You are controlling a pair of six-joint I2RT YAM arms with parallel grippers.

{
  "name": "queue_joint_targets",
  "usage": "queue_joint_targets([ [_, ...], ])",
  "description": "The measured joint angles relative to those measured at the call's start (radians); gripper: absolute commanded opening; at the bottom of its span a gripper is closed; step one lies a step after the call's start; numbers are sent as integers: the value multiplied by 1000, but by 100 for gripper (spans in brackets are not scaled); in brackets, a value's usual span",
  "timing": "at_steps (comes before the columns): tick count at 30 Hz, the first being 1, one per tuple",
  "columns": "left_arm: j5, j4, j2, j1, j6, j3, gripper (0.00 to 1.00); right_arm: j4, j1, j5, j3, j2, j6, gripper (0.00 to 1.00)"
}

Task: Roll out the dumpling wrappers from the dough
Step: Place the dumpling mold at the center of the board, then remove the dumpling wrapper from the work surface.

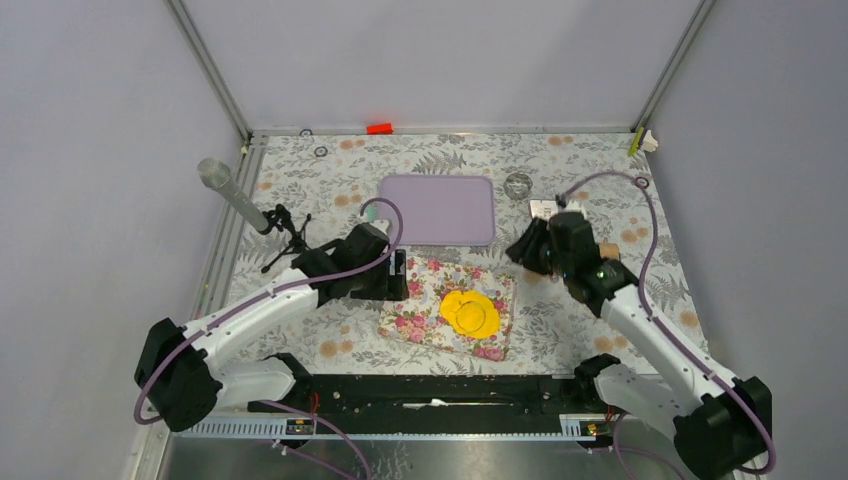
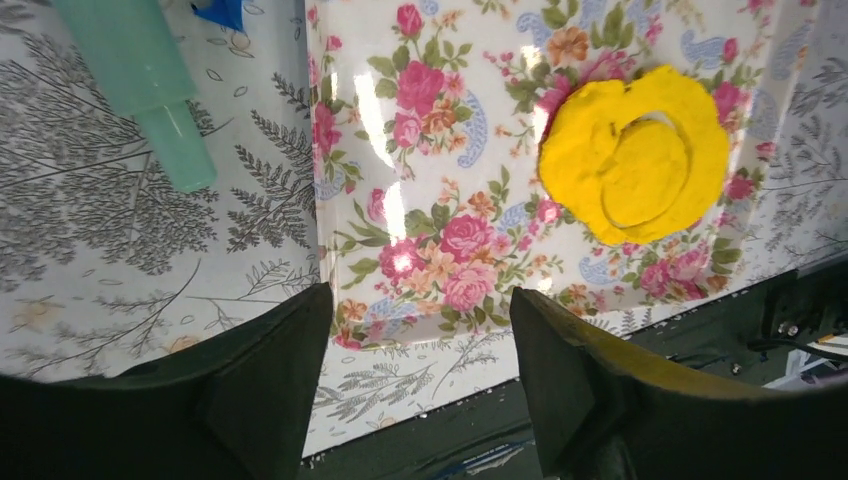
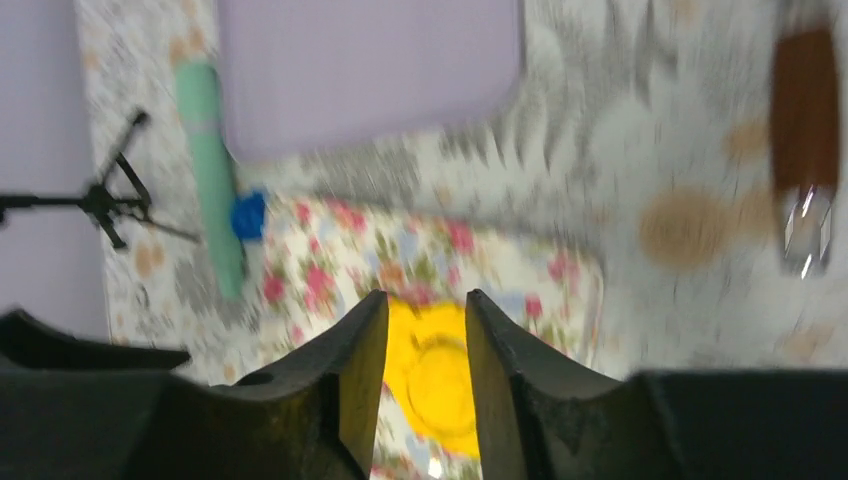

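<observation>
Handling: dough (image 2: 580,130) is looking soft, tearable (disc (image 2: 645,172) scored inside), liftable by its edge
Left gripper (image 2: 417,310): gaping, empty
Right gripper (image 3: 424,300): narrowly apart, empty

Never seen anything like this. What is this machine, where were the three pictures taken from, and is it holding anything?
This is a robot: a left arm and a right arm bolted to a table. One picture looks down from above; the others come from a camera on each wrist. On the flowered mat lies flattened yellow dough with a round wrapper outlined in it. Nearby: a green rolling pin and a purple mat. The left fingers and right fingers stand apart, holding nothing.
</observation>
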Motion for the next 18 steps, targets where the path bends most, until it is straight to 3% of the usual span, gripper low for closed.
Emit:
queue_joint_targets([
  [7, 119, 239, 131, 2, -85, -164, 71, -90, 188, -90, -365, -202, 250, 26],
  [12, 184, 333, 201, 2, -129, -211, 72, -90, 321, -95, -397, -245, 356, 26],
  [18, 196, 383, 203, 2, -150, -212, 73, -11, 433, -75, -397, -109, 401, 26],
])
